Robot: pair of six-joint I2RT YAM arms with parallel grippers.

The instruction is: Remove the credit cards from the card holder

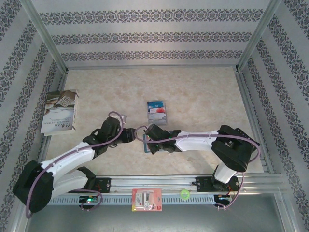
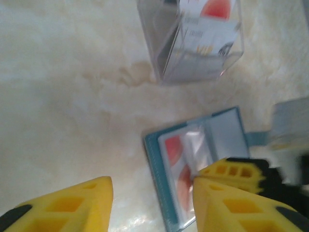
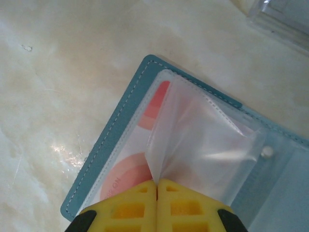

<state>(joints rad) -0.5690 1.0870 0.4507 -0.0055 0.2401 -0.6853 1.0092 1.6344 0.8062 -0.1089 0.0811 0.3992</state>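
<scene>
The teal card holder [image 3: 104, 145] lies open on the table between both grippers, its edge a thin blue strip [image 1: 145, 145] in the top view. A red-and-white credit card [image 3: 133, 162] sits inside its clear left pocket [image 2: 175, 151]. My right gripper [image 3: 158, 182] is shut on a loose clear pocket leaf [image 3: 203, 145] and holds it lifted off the card beneath; its yellow fingers [image 2: 231, 171] also show in the left wrist view. My left gripper [image 2: 152, 186] is open just above the holder's left edge, with nothing gripped. The two grippers [image 1: 131, 135] [image 1: 147, 138] nearly touch.
A clear plastic box [image 1: 157, 111] with blue and red-and-white cards inside stands just beyond the holder [image 2: 193, 43]. A pale book [image 1: 59, 112] lies at the far left. A red-and-white packet [image 1: 146, 199] and a green ball [image 1: 183, 194] rest on the front rail.
</scene>
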